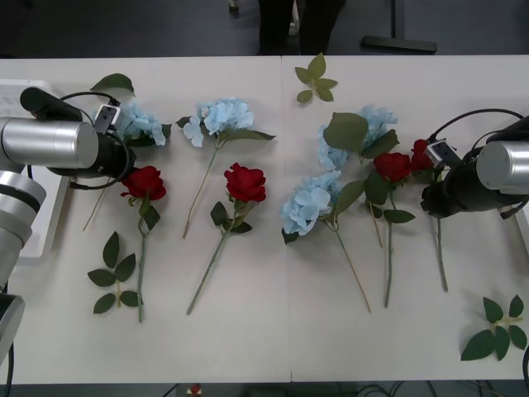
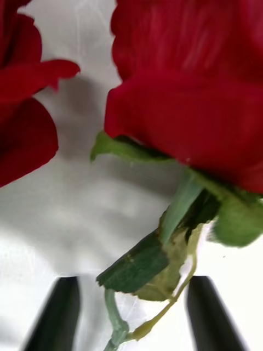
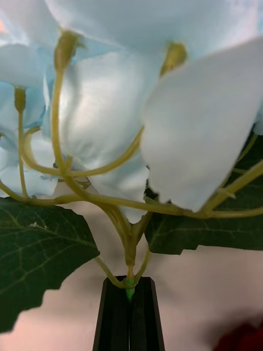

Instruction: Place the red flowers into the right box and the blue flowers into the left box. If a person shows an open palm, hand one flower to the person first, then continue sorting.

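At the counter's (image 1: 273, 331) far-left side, a blue flower (image 3: 137, 109) has its stem pinched between the left gripper's (image 3: 130, 299) closed fingers. At the right side, a red flower (image 2: 192, 93) lies with its stem between the right gripper's (image 2: 131, 312) fingers, spread wide and not touching it.

Even, soft overhead light leaves the white worktop (image 1: 273, 331) bright with only faint shadows beside stems. In both wrist views the nearest red petals (image 2: 192, 109) and blue petals (image 3: 197, 126) are blurred, out of focus.
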